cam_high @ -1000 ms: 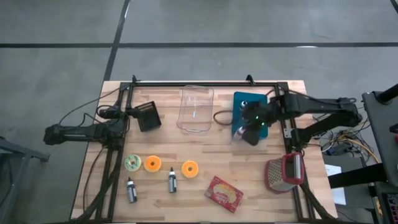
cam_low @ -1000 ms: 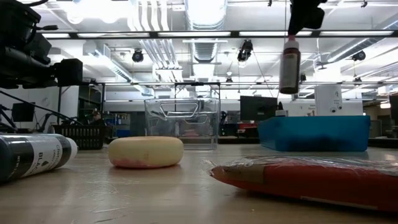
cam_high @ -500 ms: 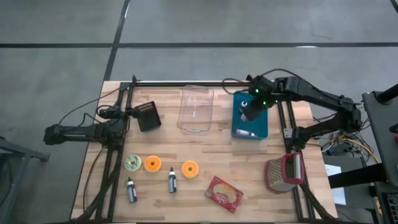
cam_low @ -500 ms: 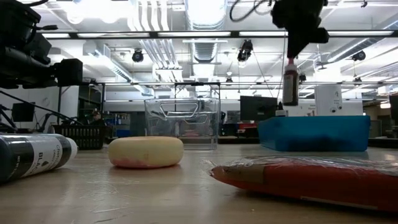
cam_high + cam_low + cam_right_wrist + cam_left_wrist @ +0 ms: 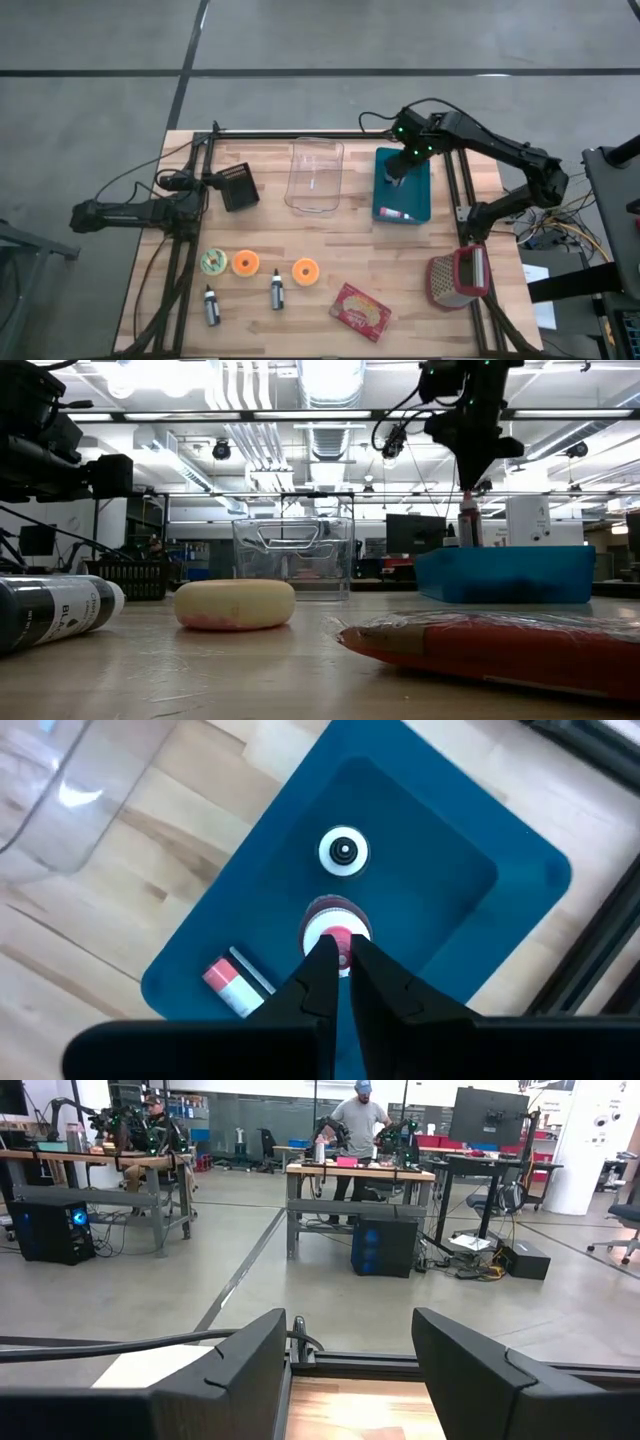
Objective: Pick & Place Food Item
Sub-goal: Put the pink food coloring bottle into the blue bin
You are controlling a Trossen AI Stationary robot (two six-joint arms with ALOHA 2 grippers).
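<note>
My right gripper (image 5: 397, 172) is shut on a small dark red bottle (image 5: 467, 525) with a white and pink cap and stands over the blue bin (image 5: 418, 200) at the table's far right. The bottle's lower end is hidden behind the bin's near wall (image 5: 505, 575). The bin also holds an upright white-capped bottle (image 5: 343, 851) and a lying one (image 5: 232, 975). My left gripper (image 5: 225, 186) is open and empty at the far left; its fingers stand apart in the left wrist view (image 5: 350, 1370). My right gripper pinches the bottle's cap end (image 5: 337, 932) between its two fingers, which come from above and point down. The bottle hangs upright below the fingers, its lower part inside the blue bin. Whether its base touches the bin's floor cannot be told.
A clear plastic container (image 5: 317, 175) stands left of the bin. Near the front lie a green ring (image 5: 213, 262), two orange rings (image 5: 246, 263) (image 5: 305, 271), two small bottles (image 5: 211, 303) (image 5: 277, 292), a red packet (image 5: 360, 311) and a grater (image 5: 458, 278).
My right gripper has carried the bottle toward the table's far edge, over the blue bin, and then down. The bottle has stayed upright and shut in the fingers; it hung well above the bin, and its lower end now sits inside it.
</note>
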